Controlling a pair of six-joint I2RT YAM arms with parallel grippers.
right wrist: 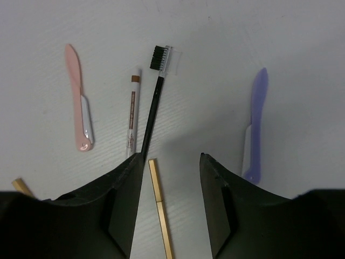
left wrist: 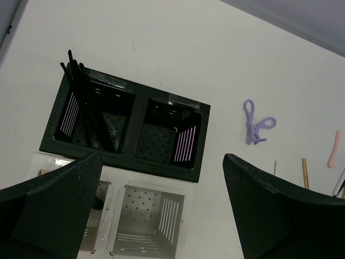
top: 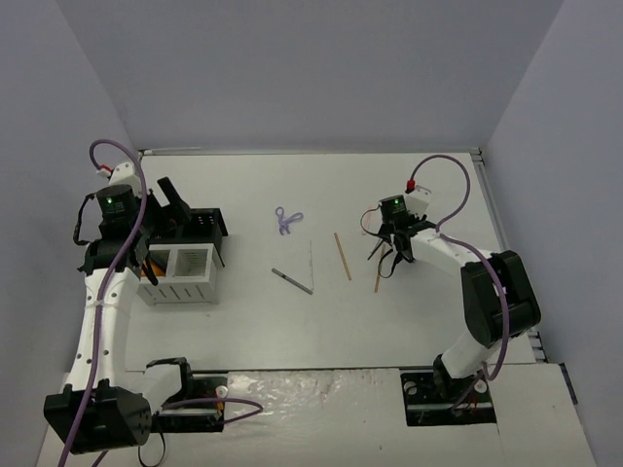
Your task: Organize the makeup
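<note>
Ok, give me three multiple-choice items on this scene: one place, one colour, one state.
1. The black pencils stand: A in a black compartment; B in a white one; C nowhere, they lie flat.
2. The scissor-like tool is: A orange; B purple; C green.
3. The left end effector is: A shut on a pencil; B shut empty; C open.
Key: 1 A, they rise from between its slotted walls; 2 B, purple loops; 3 C, its jaws stand wide apart, nothing between.
</note>
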